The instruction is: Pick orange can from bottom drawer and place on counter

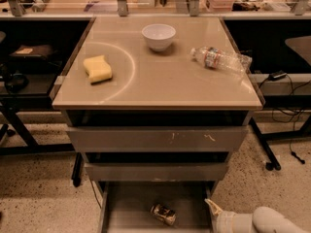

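Orange can lies on its side on the bottom drawer floor, just left of the gripper
Can is apart from the gripper, nothing between them. Its long axis slants towards the gripper, so I'd expect an end-on approach unless the wrist turns. Counter is well above and left. Can't tell if the gripper is spread or closed, and the arm and drawer front are cut off
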Controlling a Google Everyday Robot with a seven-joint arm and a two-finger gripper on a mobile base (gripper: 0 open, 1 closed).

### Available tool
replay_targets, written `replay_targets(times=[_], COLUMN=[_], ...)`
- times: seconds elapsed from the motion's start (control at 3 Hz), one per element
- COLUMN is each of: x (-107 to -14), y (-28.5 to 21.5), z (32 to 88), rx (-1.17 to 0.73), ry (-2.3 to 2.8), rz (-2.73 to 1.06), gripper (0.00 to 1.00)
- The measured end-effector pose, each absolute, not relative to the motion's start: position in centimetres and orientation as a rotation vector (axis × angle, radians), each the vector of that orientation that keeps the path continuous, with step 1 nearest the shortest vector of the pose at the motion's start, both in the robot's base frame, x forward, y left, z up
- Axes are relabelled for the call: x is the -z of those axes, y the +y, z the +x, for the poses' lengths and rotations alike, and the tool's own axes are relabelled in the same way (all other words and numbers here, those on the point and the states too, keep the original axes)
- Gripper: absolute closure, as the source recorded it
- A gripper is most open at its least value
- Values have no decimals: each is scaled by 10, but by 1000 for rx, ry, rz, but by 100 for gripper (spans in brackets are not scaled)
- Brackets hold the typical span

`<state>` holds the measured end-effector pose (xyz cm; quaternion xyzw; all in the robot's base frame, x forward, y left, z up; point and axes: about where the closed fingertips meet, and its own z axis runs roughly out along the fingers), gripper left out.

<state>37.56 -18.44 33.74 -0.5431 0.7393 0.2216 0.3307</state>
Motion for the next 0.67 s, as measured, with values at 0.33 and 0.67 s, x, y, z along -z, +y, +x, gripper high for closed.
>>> replay_targets(times=[0.33, 0.67], x=[-337, -317], y=[-184, -171], z=[375, 386], rx=[-576, -595], ry=[1935, 1908], rz=[-1412, -1420], gripper=[0, 0])
